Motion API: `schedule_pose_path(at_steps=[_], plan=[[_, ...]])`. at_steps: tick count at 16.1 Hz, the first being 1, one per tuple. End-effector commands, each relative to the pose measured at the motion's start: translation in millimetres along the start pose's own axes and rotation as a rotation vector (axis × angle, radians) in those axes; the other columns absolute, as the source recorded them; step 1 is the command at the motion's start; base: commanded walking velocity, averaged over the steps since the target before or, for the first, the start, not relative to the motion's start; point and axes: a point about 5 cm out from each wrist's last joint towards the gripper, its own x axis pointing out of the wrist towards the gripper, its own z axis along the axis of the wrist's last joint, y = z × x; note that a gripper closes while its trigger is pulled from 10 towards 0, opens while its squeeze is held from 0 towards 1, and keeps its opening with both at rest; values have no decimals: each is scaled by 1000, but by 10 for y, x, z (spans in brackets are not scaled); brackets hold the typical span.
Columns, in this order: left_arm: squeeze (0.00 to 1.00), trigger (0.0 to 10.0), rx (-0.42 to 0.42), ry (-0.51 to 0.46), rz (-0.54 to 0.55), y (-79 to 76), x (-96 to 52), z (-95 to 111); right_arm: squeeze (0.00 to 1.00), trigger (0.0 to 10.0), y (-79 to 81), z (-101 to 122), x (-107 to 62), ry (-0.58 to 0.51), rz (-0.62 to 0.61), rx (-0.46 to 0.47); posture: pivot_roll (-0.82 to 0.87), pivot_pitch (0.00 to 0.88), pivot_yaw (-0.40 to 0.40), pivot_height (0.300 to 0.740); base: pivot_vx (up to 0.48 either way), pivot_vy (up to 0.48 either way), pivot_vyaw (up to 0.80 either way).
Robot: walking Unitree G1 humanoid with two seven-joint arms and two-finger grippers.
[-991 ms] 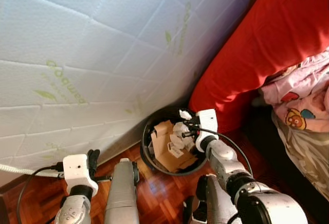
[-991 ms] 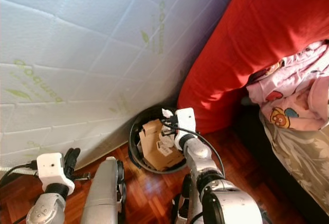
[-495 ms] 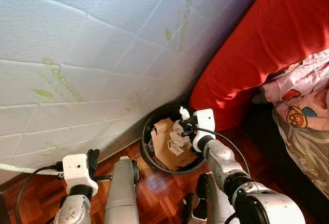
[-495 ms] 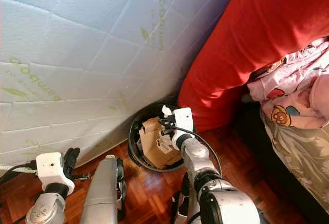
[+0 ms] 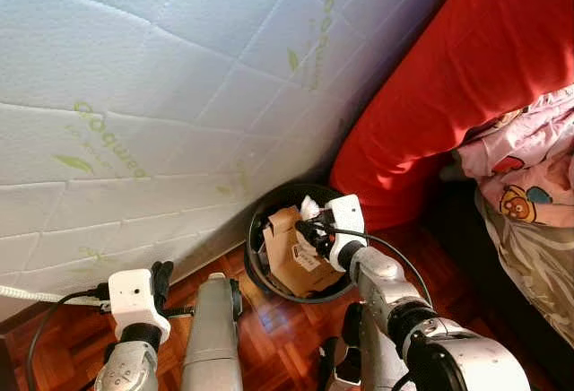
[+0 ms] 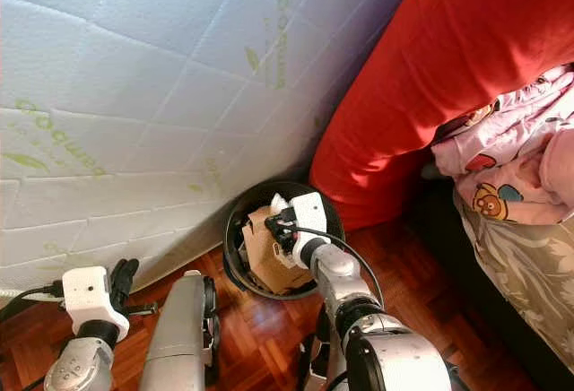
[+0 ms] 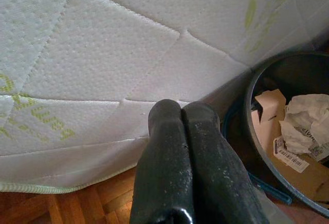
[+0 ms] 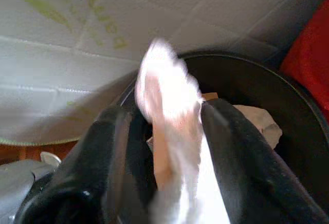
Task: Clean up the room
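While over the bin (image 5: 260,270), right tool (image 5: 305,226) seemingly around blurred paper (image 8: 167,100).

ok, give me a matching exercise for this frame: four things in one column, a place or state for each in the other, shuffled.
Things:
1. left gripper
2. right gripper
3. cardboard box
4. trash bin

Places or states:
A. on the wooden floor against the white mattress
B. fingers shut on nothing, low beside the mattress
C. lying inside the bin
D. over the bin, holding white crumpled paper

Pairs: 1-B, 2-D, 3-C, 4-A
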Motion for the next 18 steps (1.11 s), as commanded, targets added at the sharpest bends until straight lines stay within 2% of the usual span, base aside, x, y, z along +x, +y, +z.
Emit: schedule_pose_path(at_steps=[1,2,4,9,10,12,13,14,15,16,18], plan=[[0,10000,-4,40,8,19,-64,-67,1000,10000,22,-150,-33,61,11,-32,392,396,-70,607,0,0,0],[0,10000,-4,41,6,13,-65,-70,1000,10000,10,-146,-33,71,-7,-99,394,399,-69,607,0,0,0],[0,10000,-4,43,4,8,-65,-72,1000,10000,4,-120,-29,66,-7,-143,394,400,-70,607,0,0,0],[0,10000,-6,48,6,5,-52,-85,984,10000,-13,-138,-34,71,-37,-109,390,401,-72,607,0,0,0],[0,10000,-7,56,8,9,-52,-112,0,10000,-71,-188,-67,79,-81,-68,386,393,-74,607,0,0,0],[0,10000,-6,71,17,35,-43,-165,0,10000,-219,-260,-148,64,-165,61,376,367,-78,607,0,0,0],[0,10000,-7,75,19,40,-36,-177,0,10000,-267,-271,-175,51,-192,90,373,359,-79,607,0,0,0],[0,10000,-5,84,19,57,15,-205,0,10000,-529,-393,-350,28,-355,210,356,320,-75,621,0,0,0],[0,10000,-2,88,12,65,52,-218,0,10000,-639,-492,-457,29,-420,264,346,293,-72,636,0,0,0],[0,10000,-1,90,9,68,62,-222,0,10000,-662,-518,-484,30,-434,275,346,293,-72,641,0,0,0],[0,10000,8,115,-3,98,106,-286,0,10000,-821,-757,-720,63,-543,308,312,213,-63,661,0,0,0]])
